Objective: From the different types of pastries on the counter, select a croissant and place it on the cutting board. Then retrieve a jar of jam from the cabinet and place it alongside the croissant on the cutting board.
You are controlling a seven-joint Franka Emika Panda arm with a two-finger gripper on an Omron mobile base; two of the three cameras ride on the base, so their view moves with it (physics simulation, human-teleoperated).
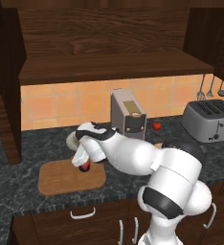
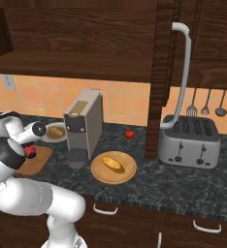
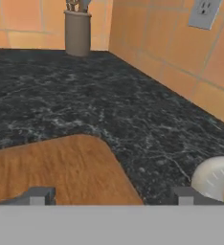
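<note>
The cutting board [image 1: 61, 179] lies on the dark counter [image 1: 18, 201], and its rounded corner [image 3: 61, 167] shows bare in the hand view. My gripper [image 1: 82, 165] hangs low over the board's far side. Its tips [image 3: 113, 196] stand wide apart, open, with nothing between them. The jar of jam [image 1: 85, 166], red-topped, sits beneath my hand; from the right it stands on the board [image 2: 30, 151]. The croissant [image 2: 56, 131] lies on a pale plate [image 2: 46, 137] behind the board. The smooth yellow-orange pastry [image 2: 113, 163] rests on a tan plate [image 2: 127, 175]. The dark wood cabinet [image 1: 109, 43] hangs above.
A coffee machine [image 1: 128, 115] stands behind the board, with a small red fruit [image 1: 156, 126] and a toaster [image 1: 209, 119] further right. Utensils [image 1: 210, 86] hang on the wall. A utensil pot [image 3: 77, 31] and a wall outlet [image 3: 205, 12] sit along the tiles. The pale plate's rim [image 3: 212, 174] is close to my right fingertip.
</note>
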